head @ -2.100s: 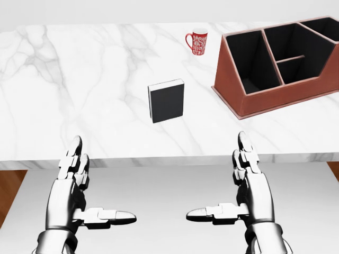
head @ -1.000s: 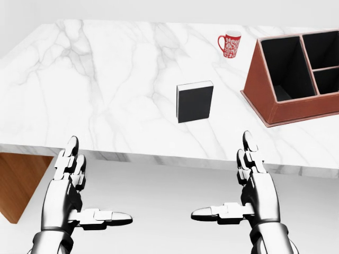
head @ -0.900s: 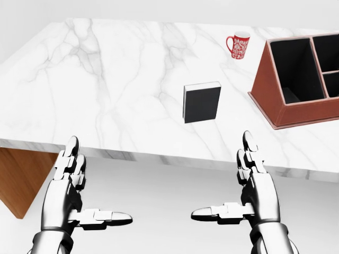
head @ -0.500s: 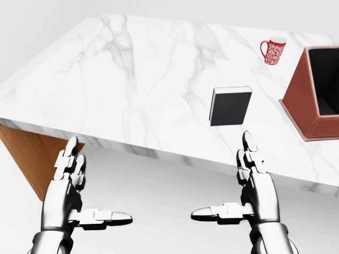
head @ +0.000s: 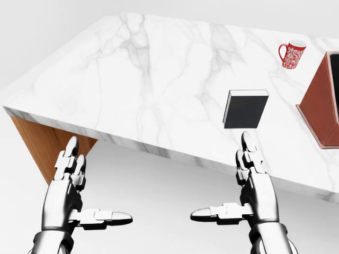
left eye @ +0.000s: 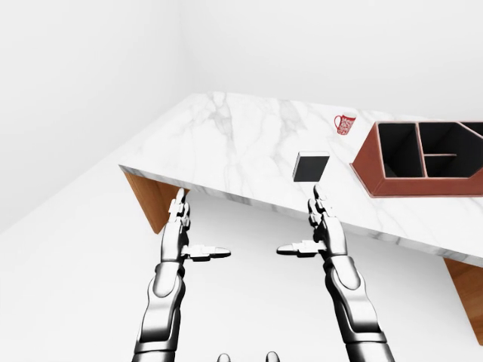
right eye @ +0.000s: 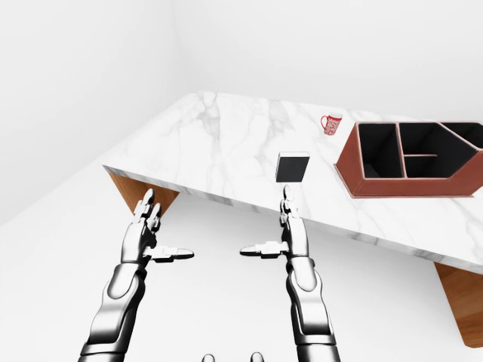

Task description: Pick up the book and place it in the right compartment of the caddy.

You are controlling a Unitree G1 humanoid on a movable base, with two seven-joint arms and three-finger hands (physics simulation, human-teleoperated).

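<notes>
Both metal robot hands hang open and empty short of the desk: the left robot hand [head: 79, 198] and the right robot hand [head: 249, 193] each hold two fingers straight up and a thumb pointing inward toward the other, touching nothing. They hover over bare white floor, near the white-marble desk [head: 159, 90], whose near edge runs diagonally across the head view from upper left to lower right. Its wood-brown base shows under the left corner [head: 45, 145].

The book [head: 245, 109], a flat black rectangle with a pale page edge, stands upright on the marble just beyond the near edge, slightly farther than the right robot hand's fingertips [head: 246, 140] and apart from them. To its right sits the caddy [left eye: 423, 161], a reddish-brown, leather-like box with sloping walls and dark compartments, well apart from the book. A red-and-white patterned mug [head: 292, 54] stands farther off, between book and caddy. The desk's left half is open veined marble, and plain white walls rise beyond it.
</notes>
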